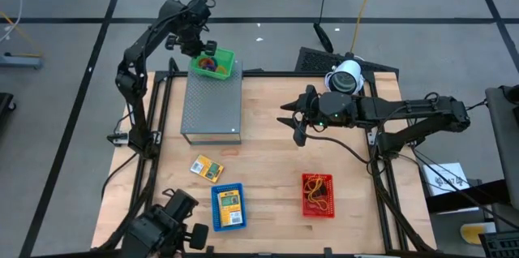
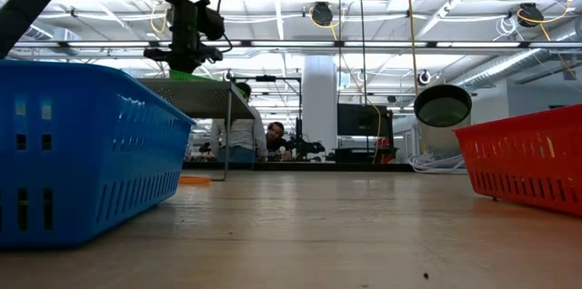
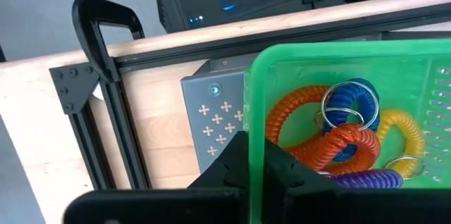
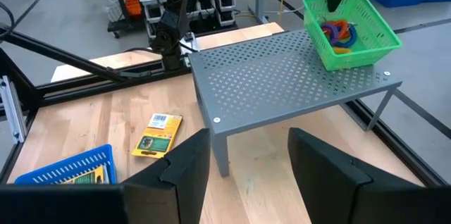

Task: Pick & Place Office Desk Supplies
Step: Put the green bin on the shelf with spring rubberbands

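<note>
At the far-left corner of the grey perforated shelf (image 1: pixel 212 105) sits the green basket (image 1: pixel 213 65), holding coiled keyring loops (image 3: pixel 337 136) in orange, blue, yellow and purple. Your left gripper (image 3: pixel 255 175) is clamped on the basket's left rim, so the loops lie just beyond its fingers. Expect them light, springy and probably tangled; hook one coil rather than pinching. Your right gripper (image 4: pixel 248 164) hangs spread and empty over mid-table, well apart. One yellow packet (image 1: pixel 206 167) lies loose on the table.
</note>
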Tool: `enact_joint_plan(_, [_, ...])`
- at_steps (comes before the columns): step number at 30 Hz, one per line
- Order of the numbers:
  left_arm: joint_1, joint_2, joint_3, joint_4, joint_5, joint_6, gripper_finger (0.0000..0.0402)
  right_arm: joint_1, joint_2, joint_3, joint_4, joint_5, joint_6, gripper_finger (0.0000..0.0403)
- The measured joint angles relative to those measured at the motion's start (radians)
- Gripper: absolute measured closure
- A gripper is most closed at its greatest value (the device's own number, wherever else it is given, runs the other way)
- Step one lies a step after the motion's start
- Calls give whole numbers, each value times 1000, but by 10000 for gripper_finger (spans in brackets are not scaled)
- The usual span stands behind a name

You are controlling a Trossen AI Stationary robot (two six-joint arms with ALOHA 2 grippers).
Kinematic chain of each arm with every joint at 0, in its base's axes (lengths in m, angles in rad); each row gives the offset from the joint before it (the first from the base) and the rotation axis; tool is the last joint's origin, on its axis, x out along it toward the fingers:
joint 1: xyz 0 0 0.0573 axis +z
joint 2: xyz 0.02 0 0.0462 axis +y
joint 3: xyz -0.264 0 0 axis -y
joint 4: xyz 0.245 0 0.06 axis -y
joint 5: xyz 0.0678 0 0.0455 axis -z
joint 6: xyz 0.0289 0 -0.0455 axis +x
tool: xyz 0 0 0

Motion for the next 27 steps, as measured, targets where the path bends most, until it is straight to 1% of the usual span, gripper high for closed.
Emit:
enact_joint_plan(7, [-18, 0, 0, 0, -10, 13, 389, 0, 0, 0, 0, 0, 0, 222])
enact_joint_plan(20, [-22, 0, 0, 0, -11, 11, 325, 0, 0, 0, 0, -1, 0, 222])
enact_joint_plan(24, [-22, 0, 0, 0, -6, 11, 320, 0, 0, 0, 0, -1, 0, 222])
enact_joint_plan(27, [-22, 0, 0, -1, 23, 14, 320, 0, 0, 0, 0, -1, 0, 222])
